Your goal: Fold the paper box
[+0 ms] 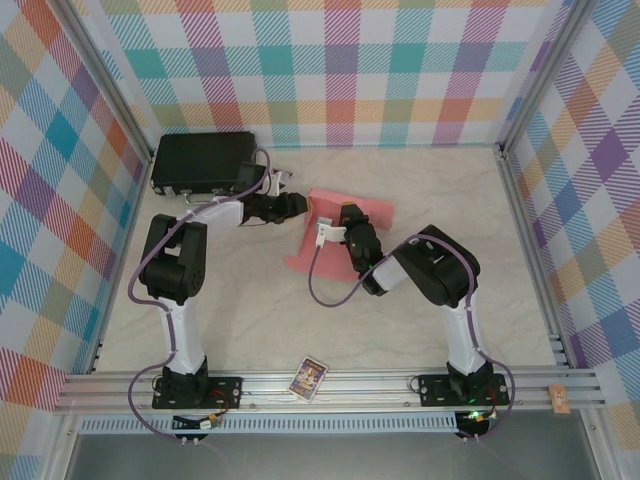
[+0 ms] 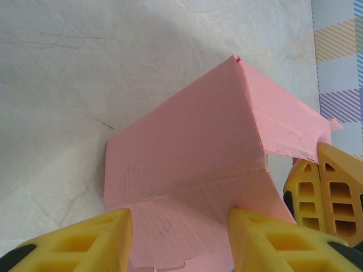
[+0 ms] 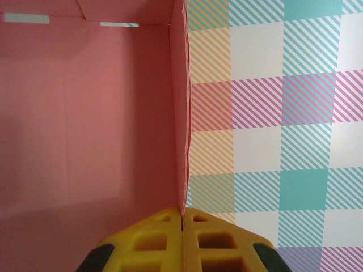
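The pink paper box [image 1: 365,208] sits half folded mid-table, one wall standing up. From the left, my left gripper [image 1: 300,203] reaches its edge. In the left wrist view the box [image 2: 193,147] spreads out ahead, and my left gripper [image 2: 180,222] is open with a creased flap lying between its yellow fingers [image 2: 85,243]. My right gripper [image 1: 338,222] is shut on the upright wall's edge. The right wrist view shows that gripper [image 3: 182,214] pinching the thin pink wall [image 3: 85,113]. The left wrist view also catches the right gripper [image 2: 317,161] at the wall's far corner.
A black hard case [image 1: 203,162] lies at the back left, close behind my left arm. A small picture card [image 1: 309,378] rests on the front metal rail between the arm bases. Plaid walls enclose the table on three sides.
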You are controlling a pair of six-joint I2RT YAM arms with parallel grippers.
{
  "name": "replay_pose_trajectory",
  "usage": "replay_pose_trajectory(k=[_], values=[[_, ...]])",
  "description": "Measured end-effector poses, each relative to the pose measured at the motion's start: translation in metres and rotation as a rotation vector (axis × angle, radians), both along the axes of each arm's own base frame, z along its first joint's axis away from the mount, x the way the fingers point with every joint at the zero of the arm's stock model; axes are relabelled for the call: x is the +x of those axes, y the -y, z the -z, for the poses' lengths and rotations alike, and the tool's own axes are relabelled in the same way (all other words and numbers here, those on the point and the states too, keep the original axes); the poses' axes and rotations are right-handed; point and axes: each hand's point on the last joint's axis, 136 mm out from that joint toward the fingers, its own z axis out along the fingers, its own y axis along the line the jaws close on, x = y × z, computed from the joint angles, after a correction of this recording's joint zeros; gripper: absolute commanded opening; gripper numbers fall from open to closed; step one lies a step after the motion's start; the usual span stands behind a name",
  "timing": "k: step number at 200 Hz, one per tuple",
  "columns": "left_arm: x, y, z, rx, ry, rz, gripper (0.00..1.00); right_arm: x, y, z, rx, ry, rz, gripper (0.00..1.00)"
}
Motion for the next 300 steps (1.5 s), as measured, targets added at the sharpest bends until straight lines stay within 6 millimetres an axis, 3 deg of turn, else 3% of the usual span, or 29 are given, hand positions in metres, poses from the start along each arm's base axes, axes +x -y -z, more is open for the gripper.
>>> replay_pose_trajectory(k=[112,147,175,195,227,246,262,300], values=[[0.008,0.012,0.006,0.009,0.054,0.0,0.41,0.001,0.004,0.002,-0.003,-0.008,0.025,0.0],[0.005,0.006,0.015,0.035,0.056,-0.024,0.48,0.002,0.004,0.002,-0.006,-0.01,0.029,0.0],[-0.013,-0.012,0.025,0.105,0.034,-0.069,0.54,0.002,0.004,0.002,-0.006,-0.01,0.027,0.0],[-0.019,-0.021,0.012,0.133,0.056,-0.099,0.54,0.001,0.002,0.002,-0.005,-0.009,0.021,0.0],[-0.021,-0.035,-0.033,0.154,0.162,-0.145,0.55,0.001,0.002,0.002,-0.005,-0.009,0.018,0.0],[-0.026,-0.039,-0.054,0.151,0.214,-0.157,0.48,0.001,0.001,0.001,-0.004,-0.008,0.017,0.0],[-0.031,-0.039,-0.058,0.133,0.231,-0.155,0.41,0.001,0.001,0.001,-0.005,-0.008,0.017,0.0],[-0.05,-0.031,-0.023,0.073,0.118,-0.166,0.27,0.001,0.001,0.001,-0.005,-0.008,0.017,0.0]])
